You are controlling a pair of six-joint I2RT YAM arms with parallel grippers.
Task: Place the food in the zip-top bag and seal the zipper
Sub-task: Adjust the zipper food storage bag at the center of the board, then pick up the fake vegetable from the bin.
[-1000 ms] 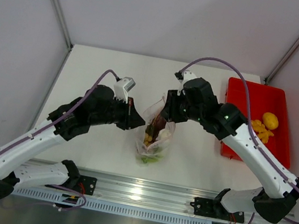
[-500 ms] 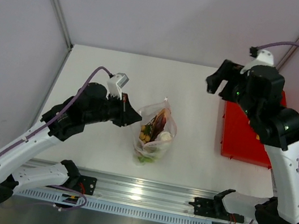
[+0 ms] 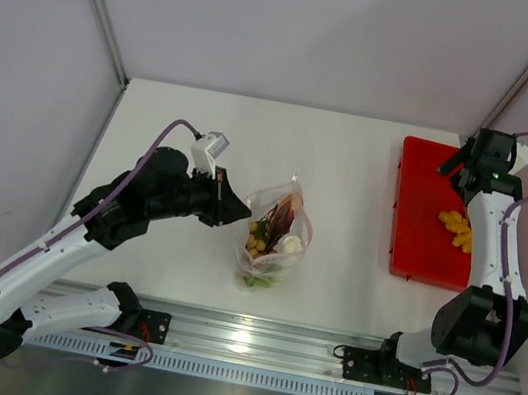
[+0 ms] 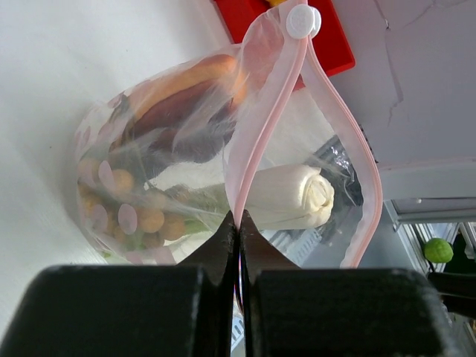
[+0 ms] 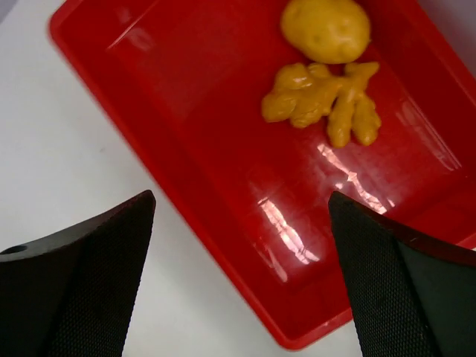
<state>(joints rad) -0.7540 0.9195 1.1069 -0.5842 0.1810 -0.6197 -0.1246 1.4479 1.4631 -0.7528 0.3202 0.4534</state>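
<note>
1. Right now, your left gripper (image 4: 238,223) is pinched shut on the zipper (image 4: 262,111), the pink strip along the mouth of the zip-top bag (image 3: 276,232).
2. The bag is held up directly ahead of that gripper, and its near zipper lip is caught between the fingertips.
3. Beyond the pinch the two zipper lips part, so the bag's mouth gapes. They meet again at the white slider knob (image 4: 301,21) at the bag's far corner.
4. Inside the bag you can see the leek stalk (image 4: 290,197), the tan balls (image 4: 141,219) and the dark red piece (image 4: 178,111), all close behind the pinched lip.
5. Your right gripper (image 5: 239,223) hangs well to the right of the bag, above the red tray (image 5: 208,141). Its fingers are spread wide and hold nothing.
6. A rounded yellow piece (image 5: 326,28) and a knobbly yellow piece (image 5: 323,100) lie just beside each other in the tray, well apart from the bag.
</note>
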